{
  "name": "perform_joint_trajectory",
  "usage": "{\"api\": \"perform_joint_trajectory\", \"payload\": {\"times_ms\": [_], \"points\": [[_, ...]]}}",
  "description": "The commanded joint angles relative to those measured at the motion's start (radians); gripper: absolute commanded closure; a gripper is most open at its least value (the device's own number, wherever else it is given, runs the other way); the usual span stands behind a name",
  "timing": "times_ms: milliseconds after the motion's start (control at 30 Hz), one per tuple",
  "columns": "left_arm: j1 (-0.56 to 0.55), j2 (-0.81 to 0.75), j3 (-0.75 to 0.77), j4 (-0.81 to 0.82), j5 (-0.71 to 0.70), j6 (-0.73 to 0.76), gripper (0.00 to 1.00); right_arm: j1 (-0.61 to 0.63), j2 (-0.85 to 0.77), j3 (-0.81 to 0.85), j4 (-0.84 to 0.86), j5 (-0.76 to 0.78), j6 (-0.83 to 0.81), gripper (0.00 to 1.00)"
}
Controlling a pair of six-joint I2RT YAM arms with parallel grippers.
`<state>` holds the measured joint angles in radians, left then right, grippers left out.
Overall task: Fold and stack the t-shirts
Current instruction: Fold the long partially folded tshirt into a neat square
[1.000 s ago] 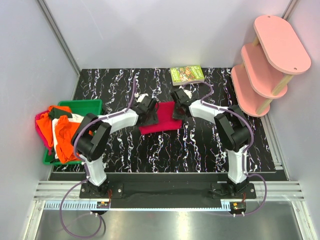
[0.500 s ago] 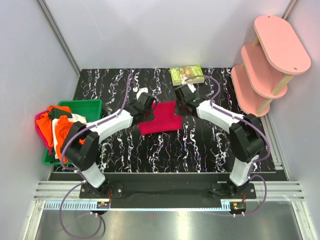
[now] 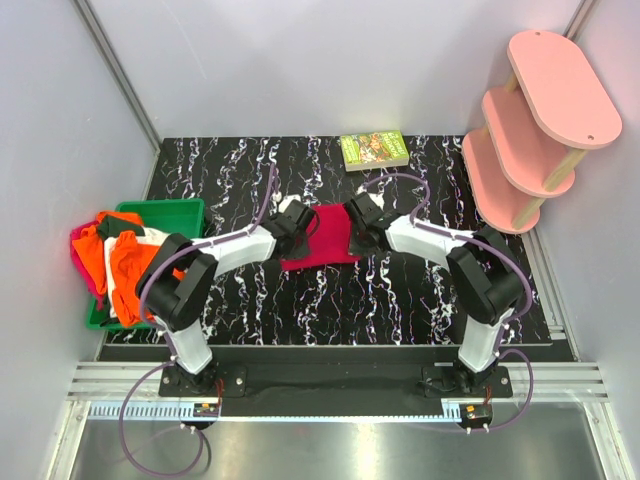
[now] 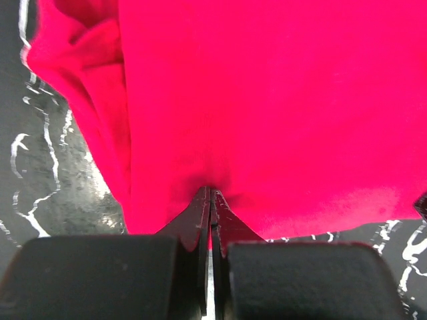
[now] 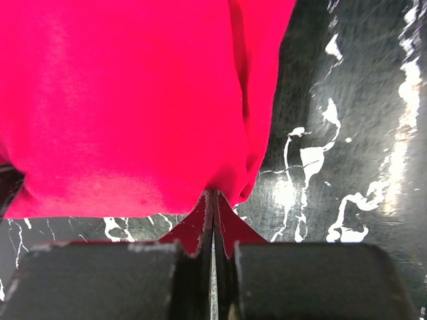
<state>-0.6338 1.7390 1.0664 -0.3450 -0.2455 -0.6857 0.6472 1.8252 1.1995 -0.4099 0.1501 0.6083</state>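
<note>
Crimson t-shirt [image 3: 322, 240] lies flat near the middle of the black marbled table [image 3: 400, 300], a touch toward 12 o'clock. It already looks partly folded, a compact block rather than a spread shirt.

Change over the last second: both sets of fingers have gone from parted to fully closed. Left gripper [image 4: 211, 193] now pinches the shirt's edge on the 9 o'clock side, and cloth puckers right at the fingertips. Right gripper [image 5: 213, 195] does the same on the 3 o'clock side, tips pressed together with a fold of red caught between them. Both arms reached out toward 12 o'clock half a second ago and have since drawn back in over the cloth. The shirt's outline has hardly shifted.

Reading: the grasp step is done on both sides and the shirt is held at two matching points. The next fold looks ready to begin, probably lifting this edge and carrying it over toward 12 o'clock.

The other t-shirts [image 3: 128, 262], orange and white with some pink showing, are heaped in and over the green bin [image 3: 178, 208] at 9 o'clock, not yet folded. A small book [image 3: 374, 149] sits at 12 o'clock on the far edge, well apart from the work.

Risk: the pinch may catch only the top layer.
</note>
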Motion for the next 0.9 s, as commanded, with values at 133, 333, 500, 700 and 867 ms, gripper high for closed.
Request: {"api": "perform_joint_trajectory", "payload": {"times_ms": [133,333,500,700,867], "points": [[0.000,0.112,-0.008,-0.026,0.109,-0.040,0.87,0.003,0.013,-0.070,0.005,-0.061,0.054,1.00],[-0.006,0.065,-0.039,-0.016,0.077,-0.032,0.70,0.005,-0.053,-0.068,-0.001,-0.011,0.018,0.91],[-0.038,-0.145,-0.060,-0.005,-0.057,-0.003,0.14,0.002,-0.194,0.032,-0.006,0.158,-0.051,0.41],[-0.040,-0.211,0.003,-0.020,-0.089,0.048,0.08,-0.026,-0.187,0.101,-0.032,0.119,-0.044,0.30],[-0.038,-0.124,0.069,-0.043,-0.067,0.066,0.12,-0.063,-0.121,0.065,-0.006,0.011,0.062,0.30]]}}
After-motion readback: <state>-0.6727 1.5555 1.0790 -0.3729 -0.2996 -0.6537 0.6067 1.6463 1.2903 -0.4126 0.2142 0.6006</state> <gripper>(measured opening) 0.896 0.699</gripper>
